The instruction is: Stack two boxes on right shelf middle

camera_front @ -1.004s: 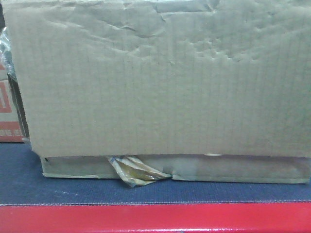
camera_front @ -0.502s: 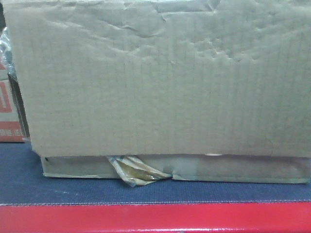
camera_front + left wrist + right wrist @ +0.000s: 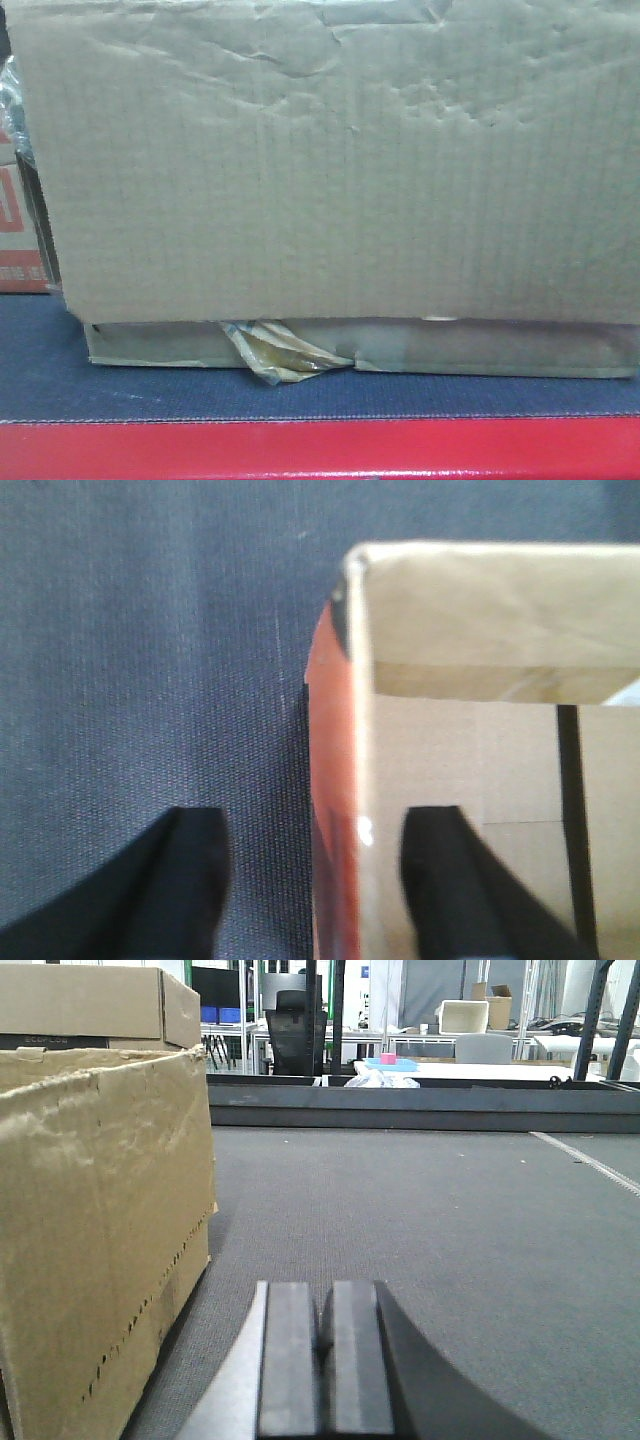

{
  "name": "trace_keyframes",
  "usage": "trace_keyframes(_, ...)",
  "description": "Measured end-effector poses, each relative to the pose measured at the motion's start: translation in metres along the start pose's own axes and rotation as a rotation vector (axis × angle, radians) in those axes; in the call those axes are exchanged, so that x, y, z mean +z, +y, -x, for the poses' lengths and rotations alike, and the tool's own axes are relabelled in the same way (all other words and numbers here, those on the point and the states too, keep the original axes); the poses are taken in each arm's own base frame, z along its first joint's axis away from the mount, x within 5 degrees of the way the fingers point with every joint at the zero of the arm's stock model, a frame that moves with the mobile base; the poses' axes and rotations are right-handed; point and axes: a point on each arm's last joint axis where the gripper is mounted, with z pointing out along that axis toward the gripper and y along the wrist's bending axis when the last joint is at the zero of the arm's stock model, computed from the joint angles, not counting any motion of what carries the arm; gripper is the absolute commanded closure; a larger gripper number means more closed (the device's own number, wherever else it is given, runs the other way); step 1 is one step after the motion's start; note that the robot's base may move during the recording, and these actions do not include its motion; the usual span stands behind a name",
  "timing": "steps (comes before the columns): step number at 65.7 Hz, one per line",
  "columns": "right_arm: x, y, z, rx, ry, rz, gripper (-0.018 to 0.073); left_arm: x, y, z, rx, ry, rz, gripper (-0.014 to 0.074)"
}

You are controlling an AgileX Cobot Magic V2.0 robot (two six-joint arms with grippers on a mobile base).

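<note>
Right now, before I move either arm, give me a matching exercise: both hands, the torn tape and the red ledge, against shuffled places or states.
1. left hand
2. right hand
3. torn tape
4. red ledge

A. shut, empty, grey mat ahead
B. under the cardboard box front
C. open, astride a box wall
D. bottom edge of the front view

Pairs: 1-C, 2-A, 3-B, 4-D

The left gripper [image 3: 318, 825] straddles the box [image 3: 480, 610] wall, jaws apart; one finger over grey mat [image 3: 150, 650].
</note>
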Motion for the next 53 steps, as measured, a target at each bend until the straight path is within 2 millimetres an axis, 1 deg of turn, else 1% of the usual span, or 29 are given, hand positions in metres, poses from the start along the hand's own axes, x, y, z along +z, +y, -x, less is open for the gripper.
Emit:
trace_keyframes(8,0.0,0.0,0.0,0.0,0.0,0.0,0.0721,0.002,0.0,0.0,-0.005,0.003,-0.005,0.0694)
trace_keyframes(9,0.0,0.0,0.0,0.0,0.0,0.0,0.0721,0.002,0.0,0.0,-0.005,0.003,-0.005,0.0707)
trace_keyframes(14,0.0,0.0,0.0,0.0,0.0,0.0,0.0721,0.002,0.0,0.0,-0.005,0.005,-0.006,0.0707)
trace_keyframes(21,0.0,0.0,0.0,0.0,0.0,0.0,0.0721,-0.003,0.0,0.002,0.002,0.013,-0.005,0.0707)
trace_keyframes(26,0.0,0.0,0.0,0.0,0.0,0.0,0.0721,-0.011,0.001,0.005,0.01,0.016,0.005,0.0707)
trace_keyframes(30,0.0,0.0,0.0,0.0,0.0,0.0,0.0721,-0.021,0.003,0.012,0.0,-0.002,0.033,0.0707)
trace_keyframes(36,0.0,0.0,0.0,0.0,0.0,0.0,0.0721,-0.047,0.008,0.022,-0.065,-0.07,0.092,0.0707)
trace_keyframes(44,0.0,0.0,0.0,0.0,0.0,0.0,0.0721,-0.1,0.011,0.037,-0.151,-0.229,0.162,0.0707)
trace_keyframes(48,0.0,0.0,0.0,0.0,0.0,0.0,0.0721,-0.127,0.008,0.04,-0.183,-0.296,0.174,0.0707)
trace_keyframes(53,0.0,0.0,0.0,0.0,0.0,0.0,0.0721,-0.161,-0.005,0.046,-0.185,-0.379,0.17,0.0707)
